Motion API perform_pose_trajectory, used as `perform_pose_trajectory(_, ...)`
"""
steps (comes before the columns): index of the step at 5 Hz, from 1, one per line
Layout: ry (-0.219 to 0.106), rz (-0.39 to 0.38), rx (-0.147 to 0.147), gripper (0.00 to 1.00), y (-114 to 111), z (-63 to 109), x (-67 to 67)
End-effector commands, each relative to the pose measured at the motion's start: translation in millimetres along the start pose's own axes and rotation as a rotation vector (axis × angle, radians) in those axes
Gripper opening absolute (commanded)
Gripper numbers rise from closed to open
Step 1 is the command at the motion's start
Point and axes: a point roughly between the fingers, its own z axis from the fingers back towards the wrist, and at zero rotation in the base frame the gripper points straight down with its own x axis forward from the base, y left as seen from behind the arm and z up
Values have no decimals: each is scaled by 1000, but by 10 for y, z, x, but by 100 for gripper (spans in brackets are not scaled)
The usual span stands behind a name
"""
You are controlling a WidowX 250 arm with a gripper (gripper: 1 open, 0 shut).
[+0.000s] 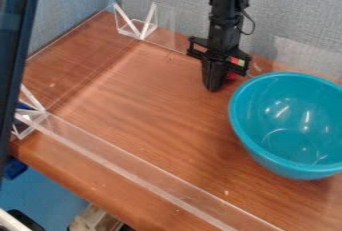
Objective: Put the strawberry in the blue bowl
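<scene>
Tool point(215, 85) stands closed beside blue bowl point(271, 159), cropped at right.

Wooden bench point(120, 95), edged by a clear plastic wall point(120, 170). Black gripper point(217, 83), pointing straight down, fingers point(213, 74) drawn together, tips at the bench surface. Small red patch point(241, 63) at its right side, too small to identify. Blue bowl point(287, 125), upright, just beside the gripper.
</scene>
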Motion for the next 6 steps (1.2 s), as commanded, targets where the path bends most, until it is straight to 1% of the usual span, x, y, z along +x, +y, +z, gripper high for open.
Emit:
perform_pose_trajectory(1, -75, -14, 13, 0, 2, 277, 141)
perform_pose_trajectory(2, -89, -20, 17, 0, 19, 320, 210)
perform_pose_trajectory(3, -104, -27, 21, 0, 15, 343, 233)
perform_pose_trajectory(4, -117, -34, 24, 100, 11, 371, 239)
perform_pose_trajectory(5, -131, -42, 28, 100, -1, 403, 233)
perform_pose_trajectory(6, -134, -47, 26, 0, -20, 381, 216)
